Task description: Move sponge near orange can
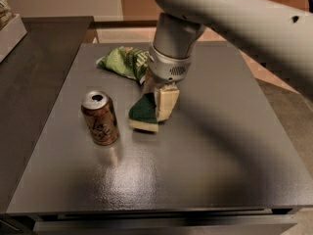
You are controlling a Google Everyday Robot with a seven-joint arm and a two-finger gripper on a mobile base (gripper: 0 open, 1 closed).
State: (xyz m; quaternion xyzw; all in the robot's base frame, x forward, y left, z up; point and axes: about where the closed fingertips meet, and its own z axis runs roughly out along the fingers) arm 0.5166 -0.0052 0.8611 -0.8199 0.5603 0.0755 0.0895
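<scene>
The sponge (142, 112) has a dark green top and a pale yellow base and sits tilted near the middle of the dark table (205, 160). My gripper (157, 102) reaches down from above and is opening at the sponge's right side; one pale finger (165, 104) shows against it. The orange can (100, 118) stands upright a short way to the left of the sponge, brownish-orange with a silver top, apart from it.
A light-green chip bag (123, 61) lies at the back of the table, partly behind my arm (230, 13). A darker counter (29, 82) runs along the left, with a pale box (9, 31) on it.
</scene>
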